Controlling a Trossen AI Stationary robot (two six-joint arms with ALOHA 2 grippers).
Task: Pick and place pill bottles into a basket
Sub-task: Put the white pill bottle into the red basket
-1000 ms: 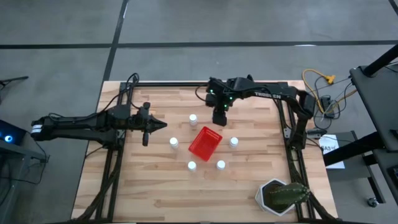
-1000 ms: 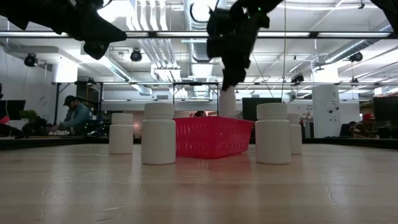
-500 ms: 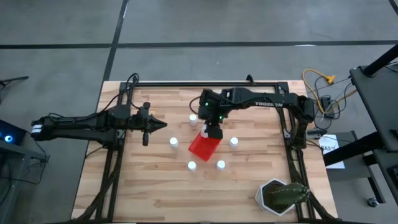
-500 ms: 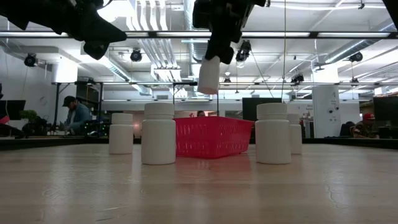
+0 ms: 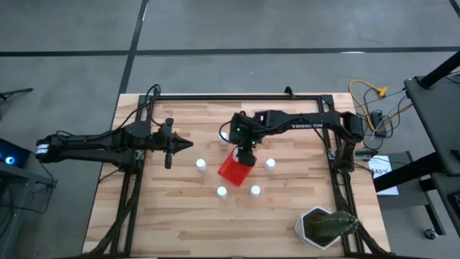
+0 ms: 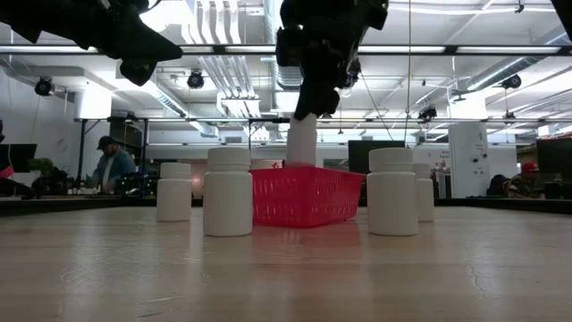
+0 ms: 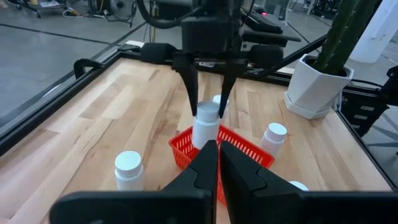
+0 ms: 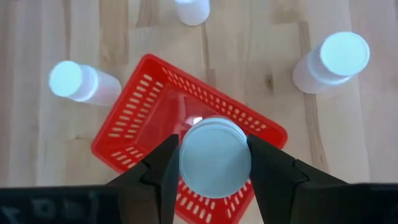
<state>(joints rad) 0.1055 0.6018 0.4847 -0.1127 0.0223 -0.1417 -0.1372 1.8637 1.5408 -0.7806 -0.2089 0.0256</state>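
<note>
My right gripper (image 5: 243, 149) hangs over the red basket (image 5: 231, 170), shut on a white pill bottle (image 8: 215, 163) held upright by its cap end. In the low view the held bottle (image 6: 301, 148) reaches down to the rim of the basket (image 6: 308, 199). Several other pill bottles stand on the table around the basket, among them one at its left (image 5: 201, 164), one in front (image 5: 221, 191) and one at its right (image 5: 270, 164). My left gripper (image 5: 188, 144) waits shut above the table's left half, pointing at the basket.
A white pot with a green plant (image 5: 325, 226) stands at the table's front right corner. Black frame rails (image 5: 215, 96) run along the table's back and sides. Beyond the table a person (image 6: 109, 165) sits in the room.
My right gripper has carried the bottle from the back of the table to above the basket, then lowered it toward the basket. The left arm has not moved.
</note>
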